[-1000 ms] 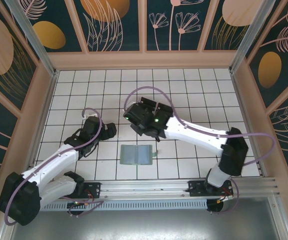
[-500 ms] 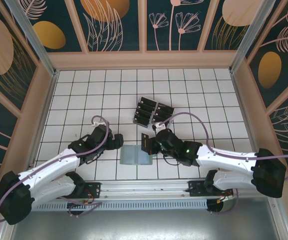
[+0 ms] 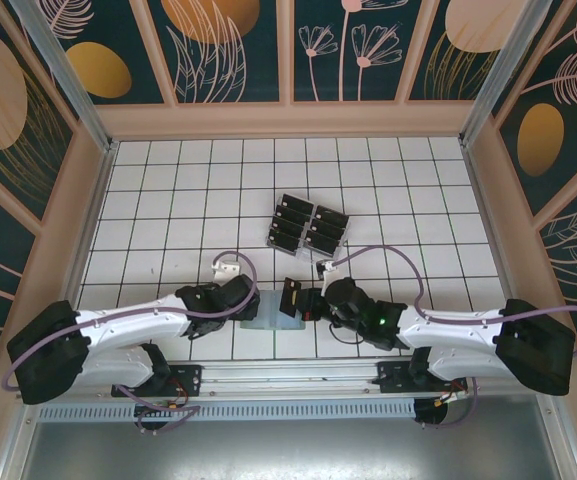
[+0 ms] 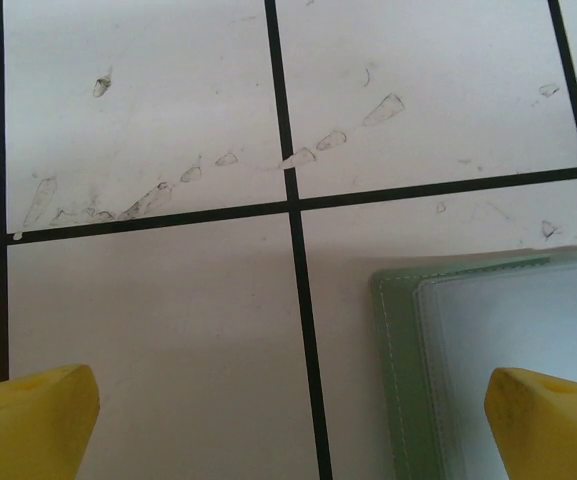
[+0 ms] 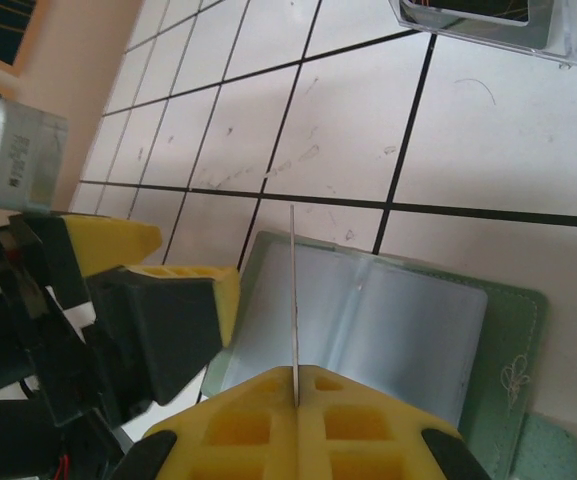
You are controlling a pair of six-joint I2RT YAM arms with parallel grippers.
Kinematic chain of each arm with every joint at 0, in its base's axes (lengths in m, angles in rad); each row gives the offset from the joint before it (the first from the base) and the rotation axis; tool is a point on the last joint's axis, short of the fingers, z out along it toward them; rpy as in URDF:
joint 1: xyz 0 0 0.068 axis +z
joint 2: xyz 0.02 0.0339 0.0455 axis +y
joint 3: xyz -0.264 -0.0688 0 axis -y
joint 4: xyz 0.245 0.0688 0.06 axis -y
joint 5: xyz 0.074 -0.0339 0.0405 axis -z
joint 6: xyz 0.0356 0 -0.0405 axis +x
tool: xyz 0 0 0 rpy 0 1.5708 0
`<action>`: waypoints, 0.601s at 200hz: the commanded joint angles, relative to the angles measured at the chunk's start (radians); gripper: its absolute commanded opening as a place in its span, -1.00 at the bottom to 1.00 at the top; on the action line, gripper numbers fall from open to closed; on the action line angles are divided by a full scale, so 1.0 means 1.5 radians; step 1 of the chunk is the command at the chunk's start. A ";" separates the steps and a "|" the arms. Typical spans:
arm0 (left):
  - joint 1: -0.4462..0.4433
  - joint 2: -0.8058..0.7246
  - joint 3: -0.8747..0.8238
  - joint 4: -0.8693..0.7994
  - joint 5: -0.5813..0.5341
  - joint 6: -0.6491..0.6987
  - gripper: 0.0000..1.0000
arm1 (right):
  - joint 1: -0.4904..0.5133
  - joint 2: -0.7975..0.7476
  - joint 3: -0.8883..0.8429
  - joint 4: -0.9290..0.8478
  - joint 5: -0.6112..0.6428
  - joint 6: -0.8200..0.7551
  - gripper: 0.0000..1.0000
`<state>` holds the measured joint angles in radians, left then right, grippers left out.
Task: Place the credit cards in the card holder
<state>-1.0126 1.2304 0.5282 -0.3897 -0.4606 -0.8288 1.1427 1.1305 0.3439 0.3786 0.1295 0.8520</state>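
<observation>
Pinching one black credit card (image 5: 292, 290) upright, so thin that it shows edge-on as a hairline, the right gripper (image 5: 296, 395) has its moulded yellow fingers (image 5: 368, 420) pressed together on the card's lower edge, over the open card holder (image 5: 508, 330). The holder lies flat on the scuffed white tiled table (image 4: 148, 300) near the front edge, between the two grippers. It is sage-green and leather-like, with a stitched border, a small embossed flower-like motif near one corner and glossy clear pockets inside. The left gripper (image 4: 288, 430) stands spread wide and grips nothing, one yellow tip over the holder's pocket. Farther back, a clear plastic rack (image 5: 573, 35) carries the other credit cards (image 3: 288, 222) in two columns; their light markings are too small to read.
</observation>
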 commanded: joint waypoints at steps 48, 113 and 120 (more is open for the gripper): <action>-0.022 0.047 -0.015 0.017 -0.046 -0.054 0.98 | 0.003 0.010 -0.032 0.115 0.005 0.014 -1.00; -0.022 0.036 -0.052 0.010 -0.047 -0.096 0.98 | 0.003 0.063 -0.054 0.202 -0.002 0.023 -1.00; -0.022 0.034 -0.055 0.011 -0.047 -0.100 0.97 | 0.003 0.069 -0.056 0.212 -0.002 0.023 -1.00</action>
<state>-1.0401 1.2903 0.4778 -0.3531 -0.5106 -0.9363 1.1427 1.2064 0.2810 0.5941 0.1211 0.8726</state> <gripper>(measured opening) 0.988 0.046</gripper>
